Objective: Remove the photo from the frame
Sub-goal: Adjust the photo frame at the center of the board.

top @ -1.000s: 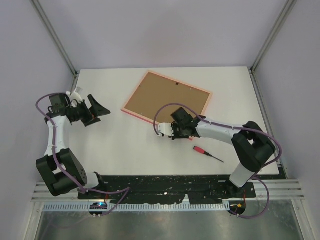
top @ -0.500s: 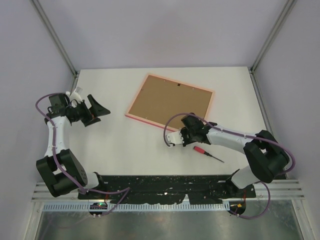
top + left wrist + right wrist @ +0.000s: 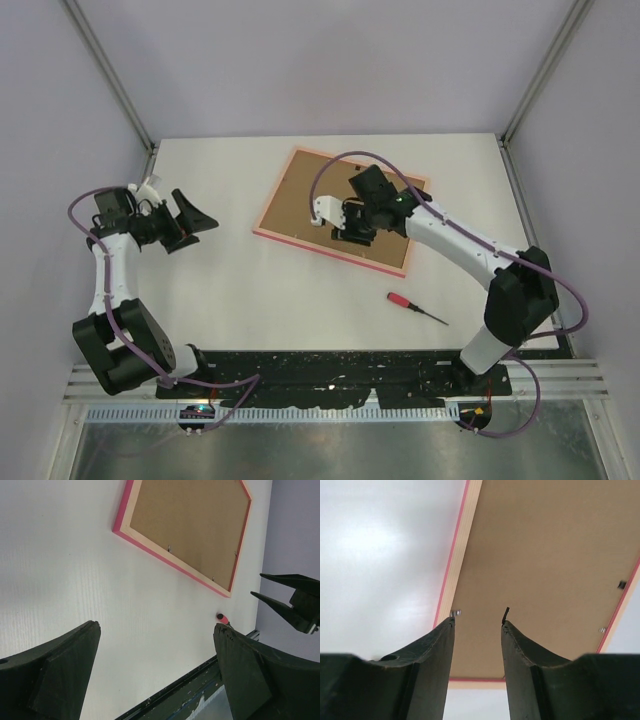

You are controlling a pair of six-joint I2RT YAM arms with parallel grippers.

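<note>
Right fingers: parted partway and grasping nothing; poised over the brown back board, with both tips well above it.
Left fingers: spread wide and empty; held above the left side of the tabletop, well apart from the frame.
Frame: pink-edged, lying face-down toward the far middle of the tabletop; the back board is uppermost and sits inside the rim.
Photo: not in view; judged to lie beneath the back board, inside the frame.
Tabs: a few small metal tabs show along the inner rim; whether they are turned aside or holding the board cannot be told.
Screwdriver: red-handled, lying on the tabletop nearer than the frame and right of centre; neither arm touches it.
Done: nothing that shows; the frame appears closed.
Left to do: free the tabs, lift out the back board, then take out the photo.
Writing: none legible on frame, board or tool; no brand or label visible.
</note>
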